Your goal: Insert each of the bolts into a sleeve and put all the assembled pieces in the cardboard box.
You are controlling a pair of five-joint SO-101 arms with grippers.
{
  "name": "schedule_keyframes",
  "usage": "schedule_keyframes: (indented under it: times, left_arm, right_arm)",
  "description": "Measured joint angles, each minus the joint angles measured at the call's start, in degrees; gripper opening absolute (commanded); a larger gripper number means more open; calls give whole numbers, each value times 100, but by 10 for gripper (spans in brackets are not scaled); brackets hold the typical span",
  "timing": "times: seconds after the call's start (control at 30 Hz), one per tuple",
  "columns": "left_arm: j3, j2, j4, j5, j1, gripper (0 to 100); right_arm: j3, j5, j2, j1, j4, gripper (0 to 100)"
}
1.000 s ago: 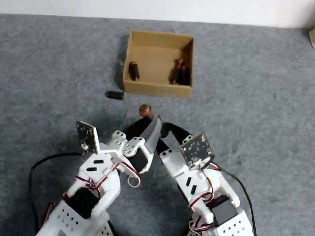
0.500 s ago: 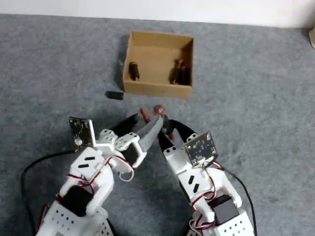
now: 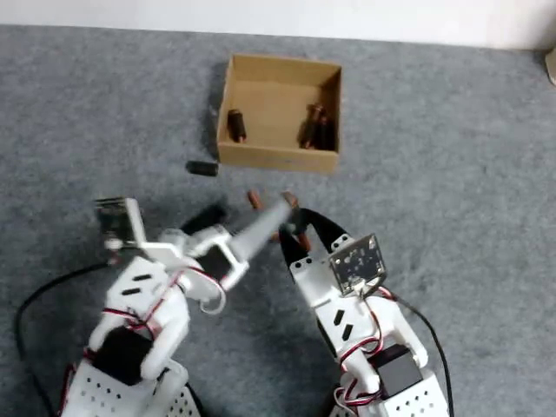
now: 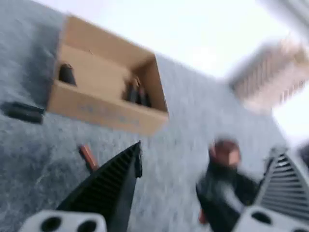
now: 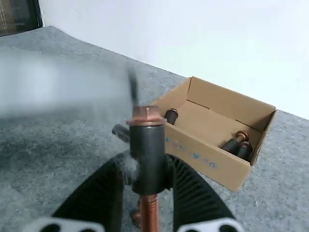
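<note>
My right gripper (image 5: 147, 170) is shut on a black sleeve (image 5: 148, 145) held upright, with a copper bolt (image 5: 146, 115) through it and its threaded end sticking out below. From above, this assembled piece (image 3: 294, 228) sits a little in front of the cardboard box (image 3: 228, 104). My left gripper (image 4: 205, 159) is open, its ribbed fingers (image 4: 113, 186) spread wide either side of the held piece (image 4: 224, 157) without touching it. A loose bolt (image 3: 254, 200) lies on the carpet close by. A loose black sleeve (image 3: 202, 168) lies by the box's near left corner.
The cardboard box (image 5: 203, 153) holds several assembled pieces: one (image 3: 235, 125) on its left side, others (image 3: 316, 127) leaning at its right wall. Grey carpet covers the floor. A white wall runs behind the box. The two arms stand close together in front.
The left arm has swung back to the left and its gripper has opened. The bolt it carried now sits in the sleeve in the right gripper, and a loose bolt has come into sight.
</note>
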Motion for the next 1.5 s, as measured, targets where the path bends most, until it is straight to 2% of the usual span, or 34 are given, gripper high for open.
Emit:
schedule_keyframes:
  times: [0.13,0.33,0.43,0.63,0.7,0.83,1.0,1.1,1.2,1.37,1.5]
  left_arm:
    - [-308,-62,105,360,-580,360]
    - [-325,-9,264,325,-1398,76]
    - [-264,-53,264,-615,-1512,7]
    - [290,-9,-35,-3534,-1521,6]
    - [624,-9,-404,-3771,-1591,7]
    - [1081,0,-985,-3938,-1978,8]
    - [1319,246,-1679,-4158,-2268,8]
    - [1319,923,-2224,-4229,-2365,8]
    - [1108,1978,-2690,-4237,-2497,8]
    - [141,4123,-2919,-4079,-2585,8]
    - [-536,5424,-2945,-3727,-2892,8]
  right_arm:
    - [0,0,0,0,0,4]
    - [185,0,0,0,-413,4]
    - [466,0,0,0,-642,4]
    - [571,0,0,-132,-721,4]
    - [571,0,0,-123,-721,4]
    - [571,18,0,-141,-730,4]
    - [571,659,0,-501,-730,4]
    - [571,738,0,-510,-730,5]
    - [527,747,141,-193,-809,5]
    - [-510,747,1547,264,-1011,5]
    - [-2145,774,3763,378,-1029,5]
